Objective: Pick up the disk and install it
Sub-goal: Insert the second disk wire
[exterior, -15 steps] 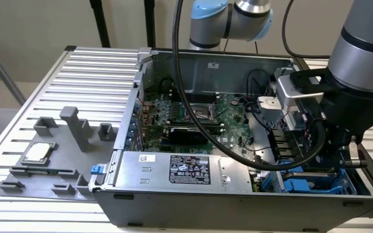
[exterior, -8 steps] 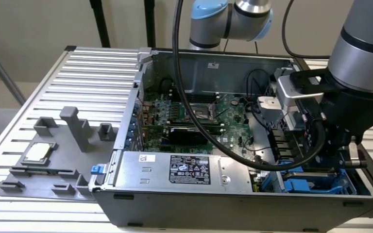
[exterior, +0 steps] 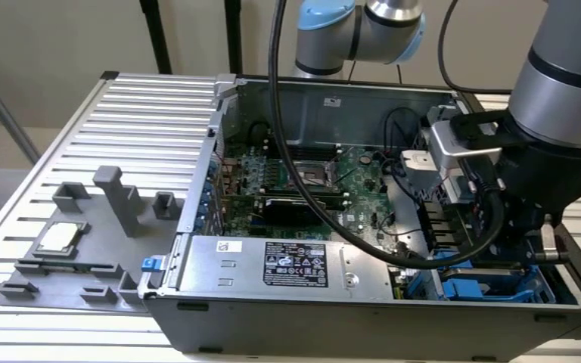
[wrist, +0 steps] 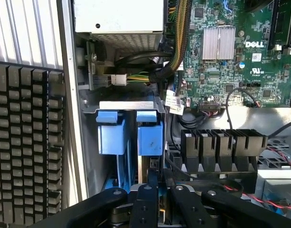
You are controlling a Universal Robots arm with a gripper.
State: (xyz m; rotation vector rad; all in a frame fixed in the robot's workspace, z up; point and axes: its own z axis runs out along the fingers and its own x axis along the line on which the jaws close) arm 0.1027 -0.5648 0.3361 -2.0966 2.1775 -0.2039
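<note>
The open computer case [exterior: 371, 227] sits on a slatted metal table [exterior: 119, 113], taking up the centre and right of the exterior view. Its drive bay lies in the lower right corner of that frame, hemmed in by the case wall, the grey power supply box [exterior: 281, 265] to the exterior view's left and a bundle of black cables [exterior: 452, 249] above. Room there is tight.

The arm [exterior: 563, 91] comes down from the upper right of the exterior view, its wrist pointing down into the bay. In the wrist view the gripper [wrist: 157, 190] sits low in the frame, its black fingers [wrist: 144, 202] clenched on the edge of the disk [wrist: 150, 142], which stands on edge with its blue carrier in the slot, just beside a second blue carrier [wrist: 111, 135]. The green motherboard [wrist: 231, 52] lies nearby, apart from the bay.
</note>
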